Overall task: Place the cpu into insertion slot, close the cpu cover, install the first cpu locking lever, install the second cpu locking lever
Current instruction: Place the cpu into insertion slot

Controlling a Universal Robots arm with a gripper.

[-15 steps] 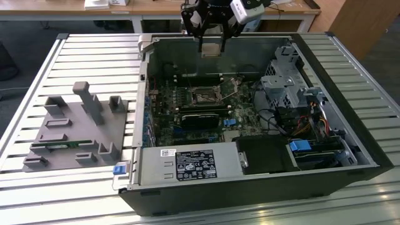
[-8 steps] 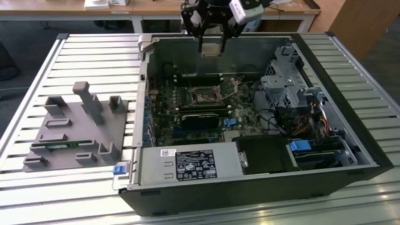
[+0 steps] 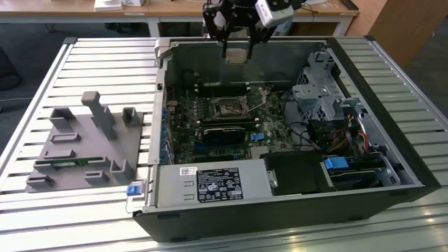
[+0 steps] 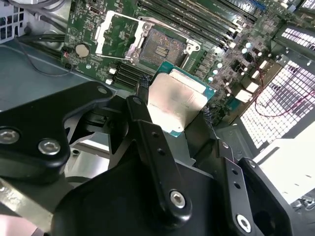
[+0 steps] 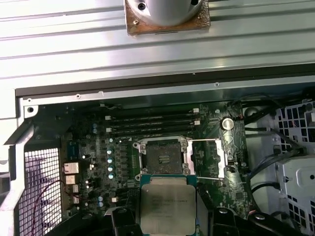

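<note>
Pale silvery metal tops the cpu (image 4: 177, 101), and the jaws are clamped on it by two opposite edges, a black finger (image 4: 147, 132) pressing in from either side. The chip lies flat in the grip, with its green rim showing past the metal lid.

In the exterior view the cpu (image 3: 236, 55) hangs well above the far part of the open computer case (image 3: 280, 210), touching nothing but the jaws.

Below it, in both wrist views, lies the insertion slot (image 5: 162, 157), a dark square socket with a metal rim and nothing seated in it. The cpu cover (image 5: 206, 142) is swung open and lies just beside the slot on the green motherboard (image 5: 98, 147). Its square window shows the board beneath.

Long black memory slots (image 5: 147, 123) run parallel beside the socket, and a round coin cell (image 5: 227, 123) sits near the cover.

Farther out, a labelled grey power supply (image 3: 210, 184) fills the near corner of the case. The case rests on a slatted metal surface (image 3: 105, 63), and a grey moulded fixture (image 3: 84, 142) stands on the surface toward the exterior view's left.
</note>
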